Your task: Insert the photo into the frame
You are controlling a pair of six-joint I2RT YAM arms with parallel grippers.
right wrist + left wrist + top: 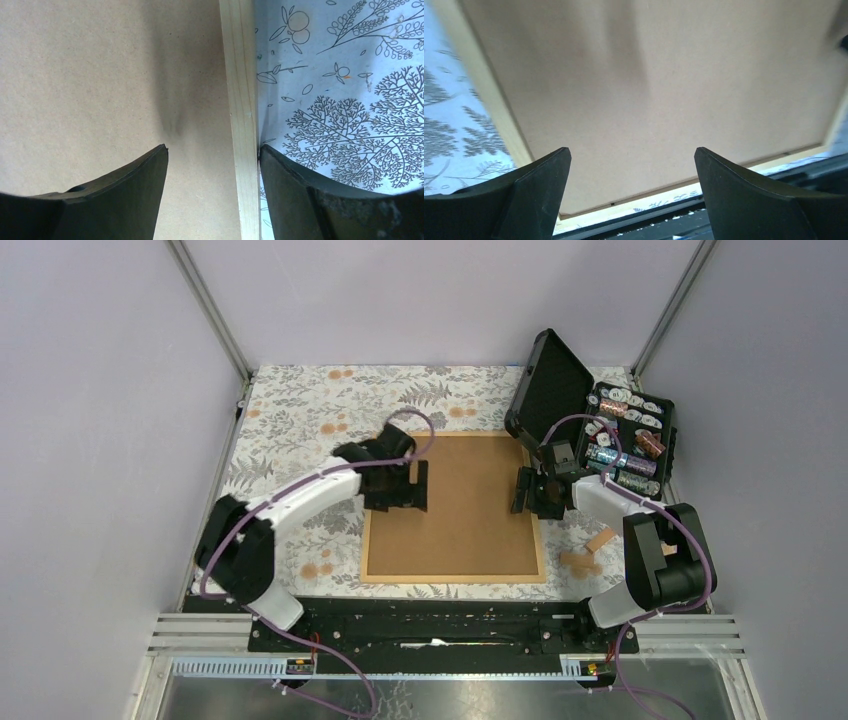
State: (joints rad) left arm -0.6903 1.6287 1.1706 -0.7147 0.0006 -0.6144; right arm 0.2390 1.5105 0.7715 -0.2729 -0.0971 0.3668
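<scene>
One frame [452,579] with one brown backing board [460,510] inside; left gripper [631,155] and right gripper [213,148] both wide open, empty.

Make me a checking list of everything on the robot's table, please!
Surface: flowery cloth covers the table.
Job's things: frame lies flat, with a brown backing board filling it; photo not seen.
Clutter: open black case holding small cylinders at the far right; wooden pieces by the right arm.
Grippers: left gripper open above the board's left side; right gripper open, one finger on each side of the frame's right rail.
Cables: purple cables loop along both arms.
Surroundings: plain grey walls, metal posts.
</scene>
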